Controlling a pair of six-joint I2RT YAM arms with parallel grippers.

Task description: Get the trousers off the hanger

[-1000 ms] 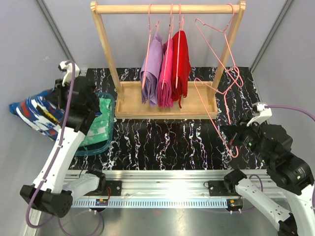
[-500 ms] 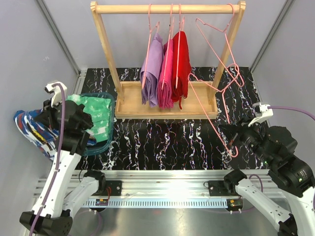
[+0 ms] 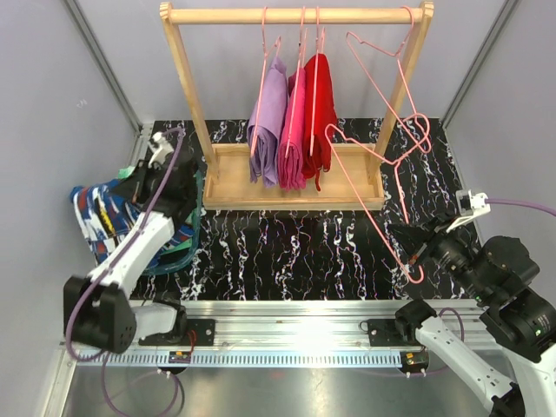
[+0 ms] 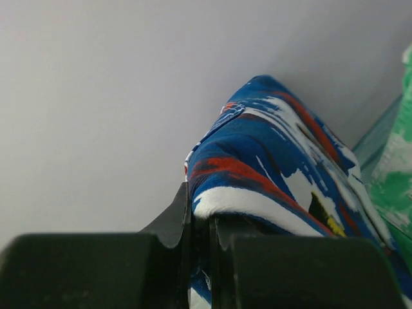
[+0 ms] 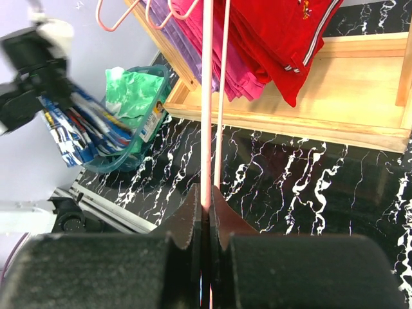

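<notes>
The navy blue trousers (image 3: pixel 100 221) with white, red and yellow patches hang off the table's left edge, pinched in my left gripper (image 3: pixel 129 189), which is shut on them. In the left wrist view the cloth (image 4: pixel 277 154) bulges out between the closed jaws of that gripper (image 4: pixel 201 206). The mint green trousers (image 5: pixel 132 93) lie in a teal basket (image 5: pixel 138 145). My right gripper (image 5: pixel 206 206) is shut on the wire of an empty pink hanger (image 3: pixel 382 165), held at its lower end (image 3: pixel 413 254) over the table's right side.
A wooden rack (image 3: pixel 295 15) stands at the back with lilac (image 3: pixel 268 117), pink (image 3: pixel 294 130) and red (image 3: pixel 320 109) pairs on hangers. A second empty pink hanger (image 3: pixel 382 52) hangs at the rail's right end. The basket rim (image 3: pixel 196 228) shows beside my left arm.
My left arm has swung the navy trousers from far left in toward the basket, its wrist now over the basket. My right gripper has stayed nearly still with the hanger.
</notes>
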